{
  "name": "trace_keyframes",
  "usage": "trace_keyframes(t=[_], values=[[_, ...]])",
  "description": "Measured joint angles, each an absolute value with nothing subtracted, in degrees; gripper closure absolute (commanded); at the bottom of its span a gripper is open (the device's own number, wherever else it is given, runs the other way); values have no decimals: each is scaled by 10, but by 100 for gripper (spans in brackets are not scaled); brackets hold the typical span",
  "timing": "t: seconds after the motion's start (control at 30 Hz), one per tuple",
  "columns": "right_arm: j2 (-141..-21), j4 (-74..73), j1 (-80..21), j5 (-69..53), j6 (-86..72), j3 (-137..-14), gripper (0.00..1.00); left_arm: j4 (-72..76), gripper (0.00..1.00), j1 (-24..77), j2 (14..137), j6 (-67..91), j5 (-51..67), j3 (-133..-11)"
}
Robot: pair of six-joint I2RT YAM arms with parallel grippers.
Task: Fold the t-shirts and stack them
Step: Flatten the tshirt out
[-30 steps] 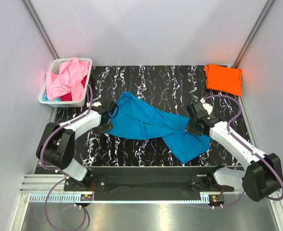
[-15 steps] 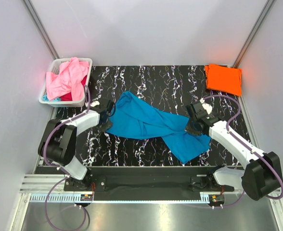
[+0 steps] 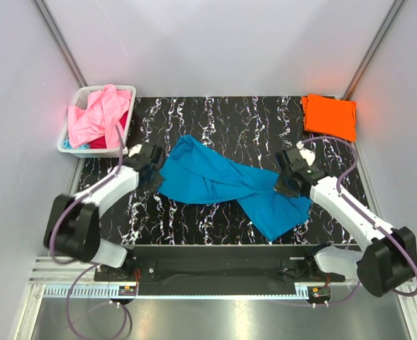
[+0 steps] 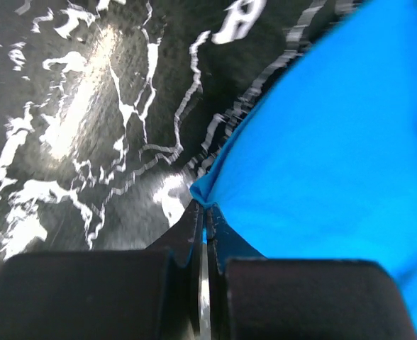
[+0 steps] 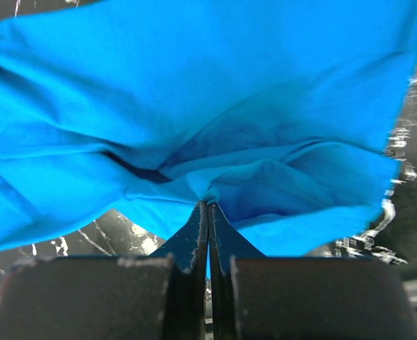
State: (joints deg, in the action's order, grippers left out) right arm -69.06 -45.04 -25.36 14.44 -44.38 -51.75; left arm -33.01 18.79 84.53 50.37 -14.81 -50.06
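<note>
A teal-blue t-shirt (image 3: 219,183) lies crumpled in a slanted band across the middle of the black marbled table. My left gripper (image 3: 157,172) is shut on its left edge (image 4: 207,193), pinching a corner of cloth between the jaws. At the shirt's right side my right gripper (image 3: 285,185) is shut on a bunched fold (image 5: 210,193). An orange t-shirt (image 3: 329,116) lies folded at the far right corner. A pink t-shirt (image 3: 96,113) is heaped in the white basket (image 3: 68,146) at the far left, over a red one (image 3: 115,136).
The basket stands on the table's far left corner, close to my left arm. Grey walls close in the left, right and back. A black rail with the arm bases (image 3: 215,261) runs along the near edge.
My left gripper has closed on the blue shirt's left edge, and the left arm has swung outward. The right gripper has kept its hold and shifted slightly.
</note>
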Motion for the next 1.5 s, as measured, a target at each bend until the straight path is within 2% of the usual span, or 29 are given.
trace_keyframes(t=[0.17, 0.4, 0.67, 0.87, 1.0, 1.27, 1.5], values=[[-660, -498, -254, 186, -443, -566, 100, -373, 100, 188, 731, 488, -146, -539], [-611, -548, -254, 226, -437, -638, 100, -411, 100, 188, 635, 456, -142, -637], [-573, -600, -254, 234, -381, -733, 100, -441, 100, 188, 599, 372, -93, -711], [-563, -618, -254, 254, -293, -897, 100, -448, 100, 188, 596, 312, -69, -803], [-565, -616, -254, 262, -254, -961, 100, -449, 100, 188, 594, 288, -52, -868], [-549, -619, -255, 243, -227, -952, 100, -458, 100, 188, 562, 270, -43, -886], [-568, -565, -255, 158, -242, -831, 100, -503, 100, 189, 537, 324, -122, -846]])
